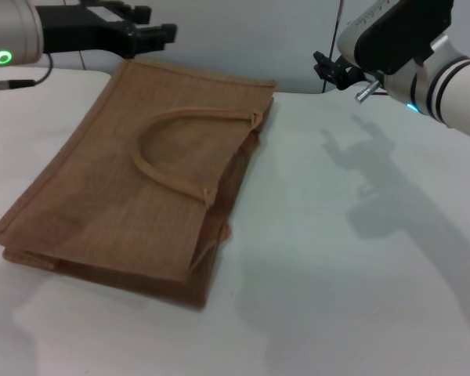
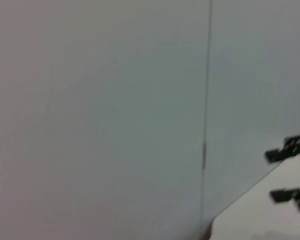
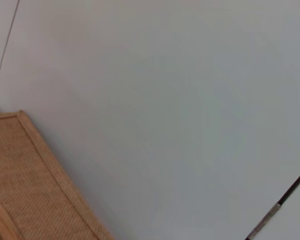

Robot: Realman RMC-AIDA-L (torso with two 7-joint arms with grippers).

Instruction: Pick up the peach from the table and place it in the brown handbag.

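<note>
Fingers [image 1: 145, 35] of left gripper [image 1: 153, 33] spread above brown handbag [image 1: 141, 188]; right gripper's [image 1: 333, 72] state unclear; white table [image 1: 360, 258]; grey wall [image 2: 90, 100].

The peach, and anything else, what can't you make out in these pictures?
- Peach: in no view; whether it is inside the flat-lying brown handbag cannot be told.
- Right claw: head view, its fingers partly hidden by its own arm.
- Left claw: head view, partly cut by the top edge; fingers apart, nothing between them.
- Table: both wrist views show mostly wall.

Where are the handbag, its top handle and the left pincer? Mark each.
handbag [image 1: 102, 204]: head view, woven side panel.
handle [image 1: 168, 176]: head view, curved loop.
left pincer [image 1: 153, 26]: head view, between the black fingertips.
</note>
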